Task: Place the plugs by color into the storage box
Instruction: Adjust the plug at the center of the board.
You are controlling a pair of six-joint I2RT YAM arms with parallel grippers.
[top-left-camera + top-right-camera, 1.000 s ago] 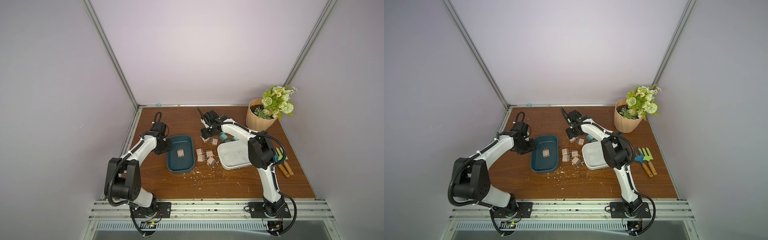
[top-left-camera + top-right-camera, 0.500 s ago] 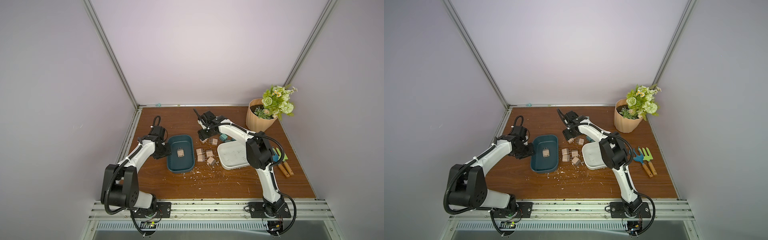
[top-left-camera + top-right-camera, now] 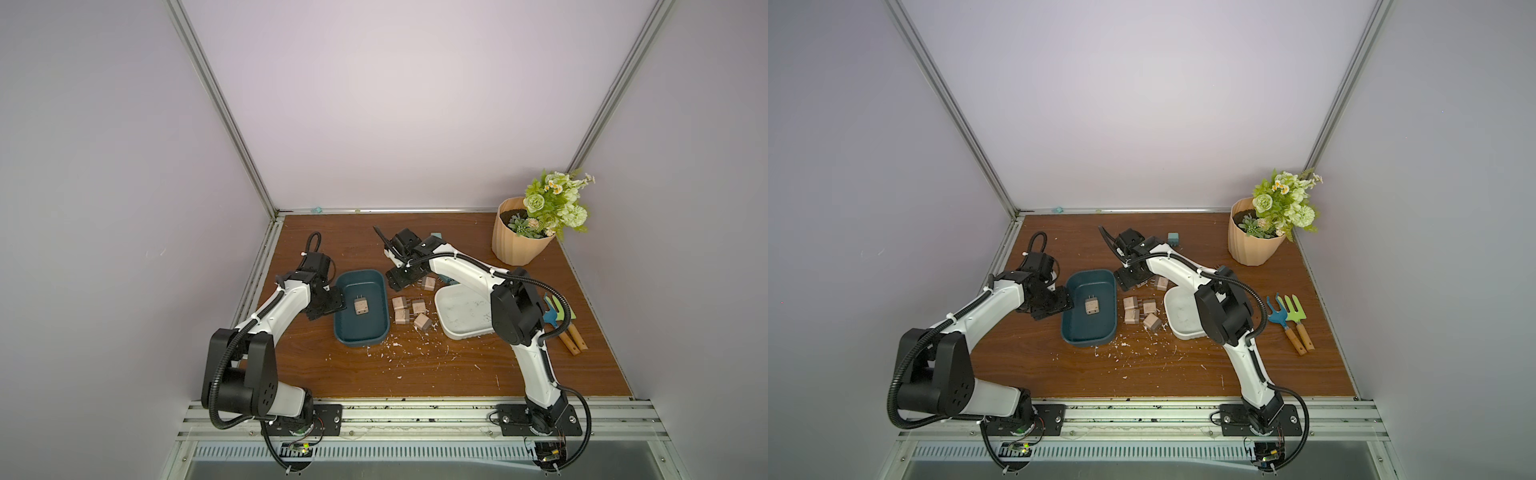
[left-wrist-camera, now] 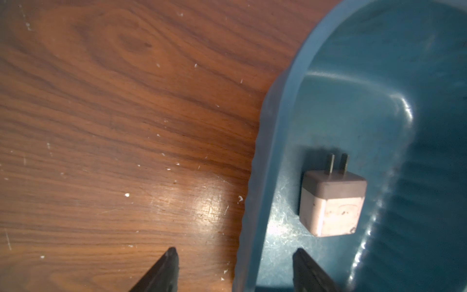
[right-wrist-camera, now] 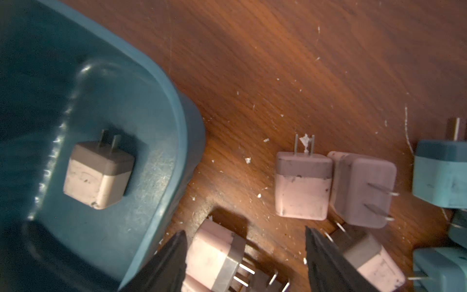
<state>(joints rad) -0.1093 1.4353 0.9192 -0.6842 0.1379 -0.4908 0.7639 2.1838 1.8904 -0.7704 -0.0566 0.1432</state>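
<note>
Plug (image 3: 360, 307) lying in bin (image 3: 365, 330), prongs toward back wall (image 3: 395, 104); left tool (image 4: 235, 250), right tool (image 5: 244, 230) parted, gripping nothing.

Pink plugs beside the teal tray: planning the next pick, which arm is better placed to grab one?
Right. The right gripper hangs open over a loose pink plug; the left gripper, also open, straddles the teal tray's rim.

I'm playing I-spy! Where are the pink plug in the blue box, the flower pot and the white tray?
Pink plug (image 4: 334, 212): left wrist view, its pale side.
Flower pot (image 3: 518, 249): a top view, its ribbed wall.
White tray (image 3: 461, 309): a top view, its bare floor.
</note>
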